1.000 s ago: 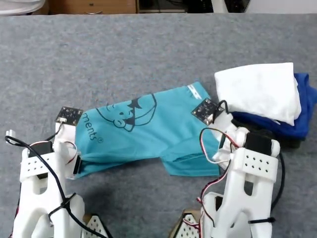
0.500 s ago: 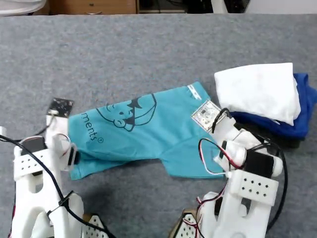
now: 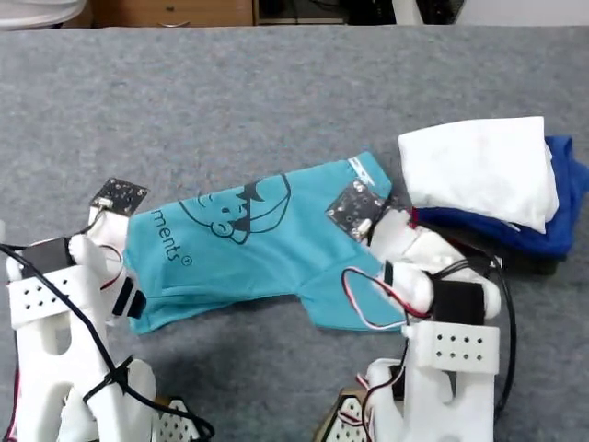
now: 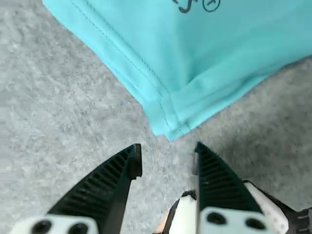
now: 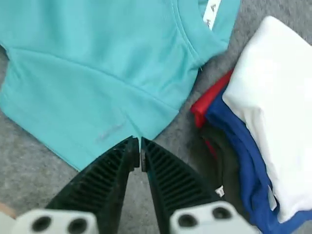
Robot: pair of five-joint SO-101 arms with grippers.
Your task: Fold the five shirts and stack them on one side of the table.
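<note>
A teal shirt (image 3: pixel 267 244) with a dark print lies partly folded across the table's middle. At the right a folded white shirt (image 3: pixel 483 166) tops a blue one (image 3: pixel 552 226), and a red one (image 5: pixel 210 97) peeks out underneath. My left gripper (image 4: pixel 165 158) is open just off the teal shirt's hemmed corner (image 4: pixel 168 129), over bare table. My right gripper (image 5: pixel 138 146) is shut, its tips over the edge of the teal shirt's sleeve (image 5: pixel 97 117), close to the stack. In the high view the left arm (image 3: pixel 55 304) stands at the shirt's left end, the right arm (image 3: pixel 442 299) at its right.
Grey felt (image 3: pixel 276 101) covers the whole table, with open room behind the teal shirt. The shirt stack (image 3: pixel 515 198) sits against the right edge. Both arm bases stand at the near edge.
The right arm's wrist has swung left, over the teal shirt's right end. The left arm has shifted a little left and back beside the shirt's corner. The shirt has hardly moved.
</note>
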